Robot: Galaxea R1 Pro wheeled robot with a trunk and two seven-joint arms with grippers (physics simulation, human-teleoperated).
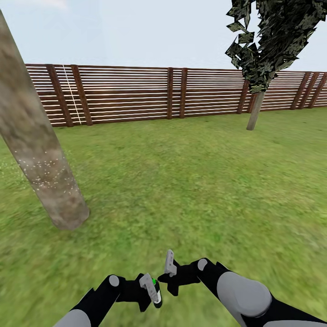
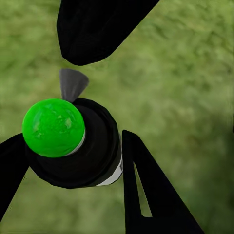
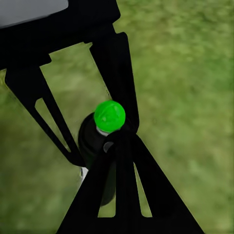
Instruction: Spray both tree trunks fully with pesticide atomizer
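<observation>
Lawn: green grass lawn [image 1: 190, 181] covers the ground from the robot out to the fence; blurred in both wrist views.
Fence: brown horizontal-slat wooden fence [image 1: 136, 93] runs across the far edge of the lawn, with dark upright posts at intervals.
Near trunk: thick, mottled grey-brown and beige tree trunk [image 1: 36, 136] stands at the left of the head view and leans in the picture. Fine white specks dot its lower part.
Far tree: second tree [image 1: 268, 41] with a dark green-white leaf canopy and a slim grey-brown trunk stands near the fence at right, well apart from the near trunk.
Arms: both black-and-grey arms show at the bottom edge of the head view, with the grippers close together low over the grass.
Left gripper: left gripper [image 1: 152, 290] has its jaws closed onto the bottle body, a black finger on each side in the left wrist view.
Right gripper: right gripper [image 1: 169, 269] is just beside the bottle; I cannot tell how far its jaws are apart or whether they touch it.
Atomizer: small slim black spray bottle [image 2: 85, 151] with a white label band, held between the left fingers. Its round top shows bright green [image 3: 109, 116].
</observation>
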